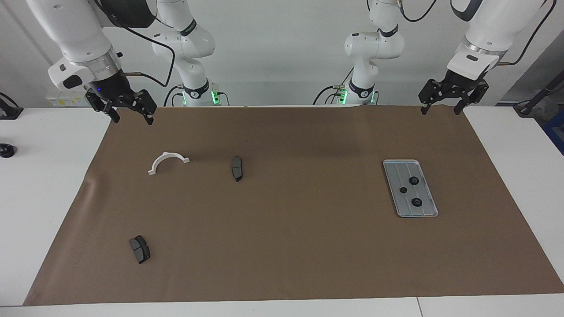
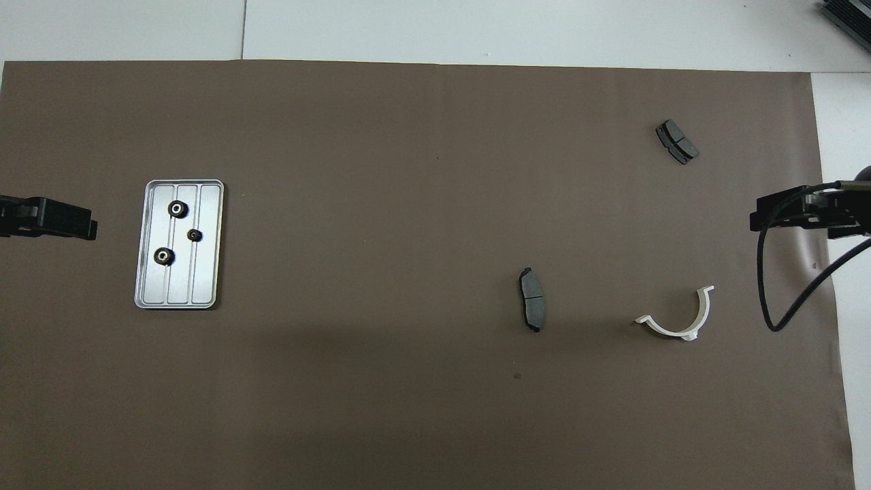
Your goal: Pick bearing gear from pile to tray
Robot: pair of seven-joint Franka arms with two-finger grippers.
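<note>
The silver ribbed tray (image 1: 396,169) (image 2: 206,272) lies on the brown mat toward the left arm's end. Three small black bearing gears (image 1: 413,180) (image 2: 177,208) rest inside it. What shows of the pile lies toward the right arm's end: a white half-ring bracket (image 1: 168,162) (image 2: 680,316) and two dark grey brake pads (image 1: 237,168) (image 2: 532,299), one of them (image 1: 139,249) (image 2: 677,141) farther from the robots. My left gripper (image 1: 442,108) (image 2: 88,228) hangs open and empty over the mat's edge beside the tray. My right gripper (image 1: 132,118) (image 2: 759,219) hangs open and empty over the mat's edge beside the bracket.
The brown mat (image 1: 299,246) covers most of the white table (image 1: 44,185). A black cable (image 2: 782,299) loops down from the right arm near the bracket. A small dark object (image 1: 6,150) sits on the white table past the right arm's end of the mat.
</note>
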